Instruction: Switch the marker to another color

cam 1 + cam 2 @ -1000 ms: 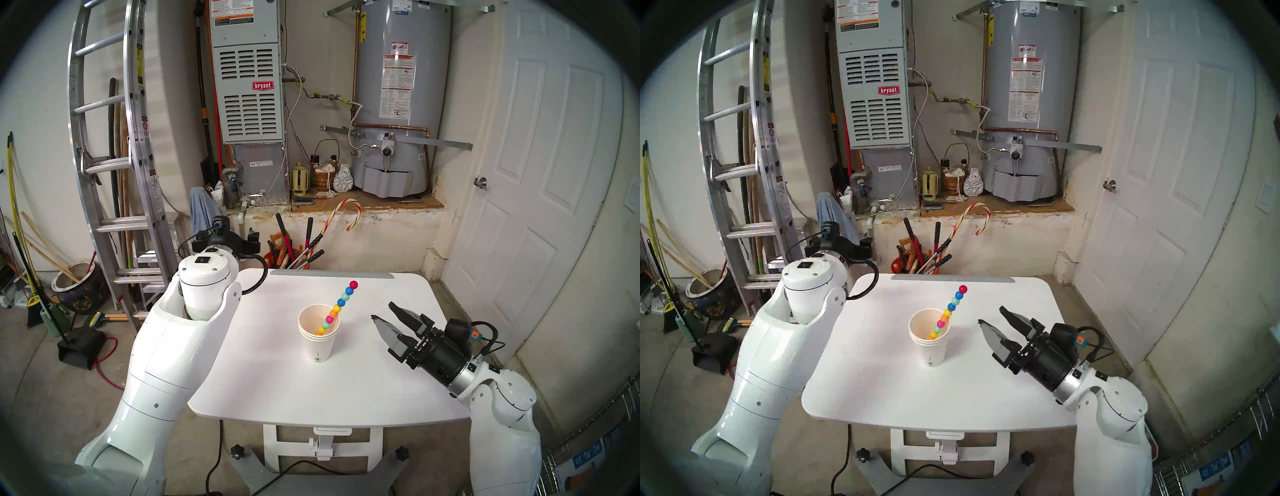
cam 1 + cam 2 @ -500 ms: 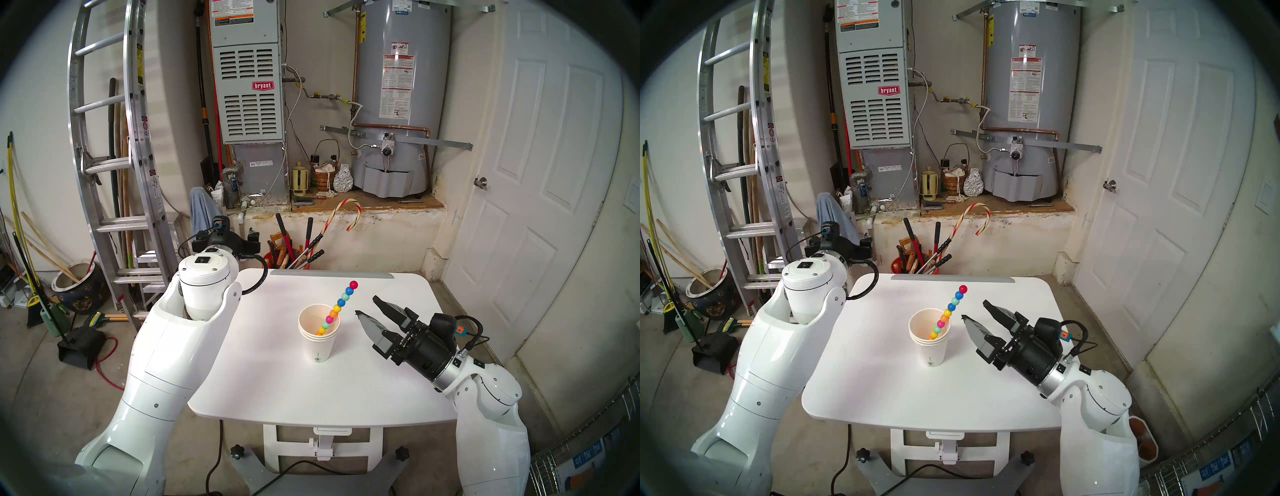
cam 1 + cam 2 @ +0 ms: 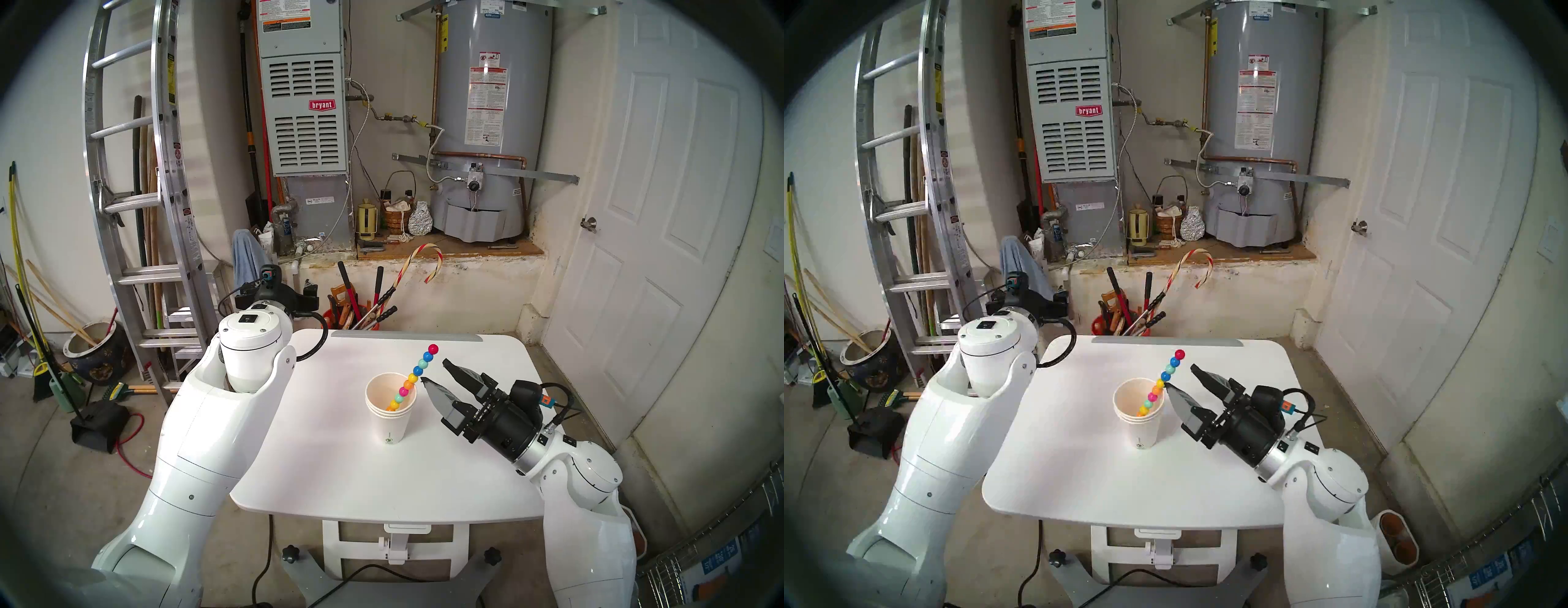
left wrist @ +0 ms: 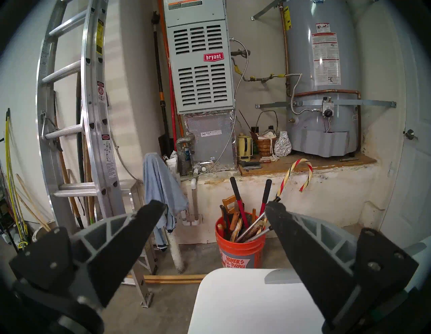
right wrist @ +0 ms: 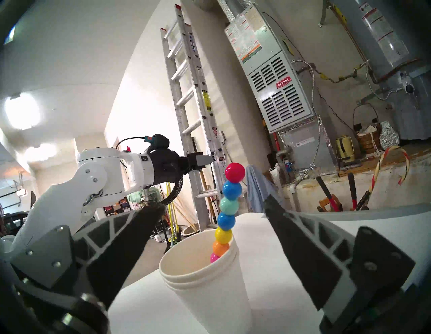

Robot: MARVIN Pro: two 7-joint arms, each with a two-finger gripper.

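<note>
Marker [image 3: 413, 377] in cup [image 3: 389, 418], just beside spread, empty right hand [image 3: 433, 372].

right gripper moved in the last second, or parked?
Yes. In the head view the right gripper, jaws open, has closed in leftward on the paper cups, which stayed put; its near fingertip now sits just beside the marker.

Table [image 3: 382, 488] viewed from above by both head cameras, facing far wall. Far left corner seen from left wrist; cup [image 5: 210, 291] seen close, from right edge, by right wrist.
</note>
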